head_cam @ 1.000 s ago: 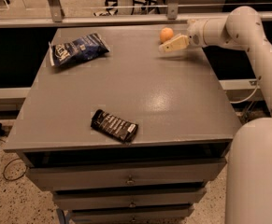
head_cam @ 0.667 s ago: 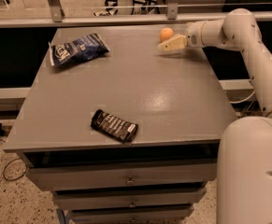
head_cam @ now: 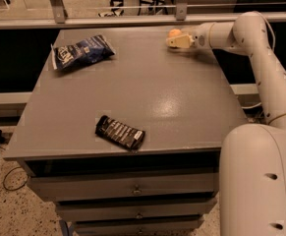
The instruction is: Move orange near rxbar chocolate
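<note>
The orange [head_cam: 174,33] is a small round fruit at the table's far right edge. My gripper [head_cam: 176,41] reaches in from the right on a white arm and sits right at the orange, just in front of it; the fruit shows above its pale fingertips. The rxbar chocolate [head_cam: 120,132] is a flat black wrapper with white lettering, lying near the table's front edge, left of centre, far from the orange and the gripper.
A crinkled blue chip bag [head_cam: 80,51] lies at the far left of the grey table [head_cam: 147,87]. Drawers sit under the table front. A metal rail runs behind the table. My white arm and base fill the right side.
My arm has shifted slightly, with the gripper still beside the orange at the far right of the table. The orange, the bar and the chip bag have not moved.
</note>
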Controlling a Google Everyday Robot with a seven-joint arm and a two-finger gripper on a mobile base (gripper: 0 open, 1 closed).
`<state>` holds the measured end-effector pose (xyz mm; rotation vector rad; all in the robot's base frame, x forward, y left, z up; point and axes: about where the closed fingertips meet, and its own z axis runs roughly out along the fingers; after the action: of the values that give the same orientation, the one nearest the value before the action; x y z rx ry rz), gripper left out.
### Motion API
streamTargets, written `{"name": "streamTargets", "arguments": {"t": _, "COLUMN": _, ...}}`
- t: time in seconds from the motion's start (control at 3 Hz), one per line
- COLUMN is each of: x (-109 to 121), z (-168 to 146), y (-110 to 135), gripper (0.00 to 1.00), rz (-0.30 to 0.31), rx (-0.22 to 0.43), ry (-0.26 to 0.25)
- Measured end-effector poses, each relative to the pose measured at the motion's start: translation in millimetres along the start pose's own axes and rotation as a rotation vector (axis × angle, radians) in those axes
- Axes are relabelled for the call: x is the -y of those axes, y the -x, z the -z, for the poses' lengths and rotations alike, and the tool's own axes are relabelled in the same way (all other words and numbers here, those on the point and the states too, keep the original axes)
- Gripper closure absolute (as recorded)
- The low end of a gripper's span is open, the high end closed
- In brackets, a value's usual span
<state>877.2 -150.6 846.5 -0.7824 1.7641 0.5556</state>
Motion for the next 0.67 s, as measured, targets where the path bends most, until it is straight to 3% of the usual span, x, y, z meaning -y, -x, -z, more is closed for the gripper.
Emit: {"name": "streamTargets", "arguments": {"t": 0.67, "x": -12.8, "z": 21.1, "y": 15.9, "gripper": 0.86, "rz": 0.108, "rx": -0.033, "ry": 0.016}}
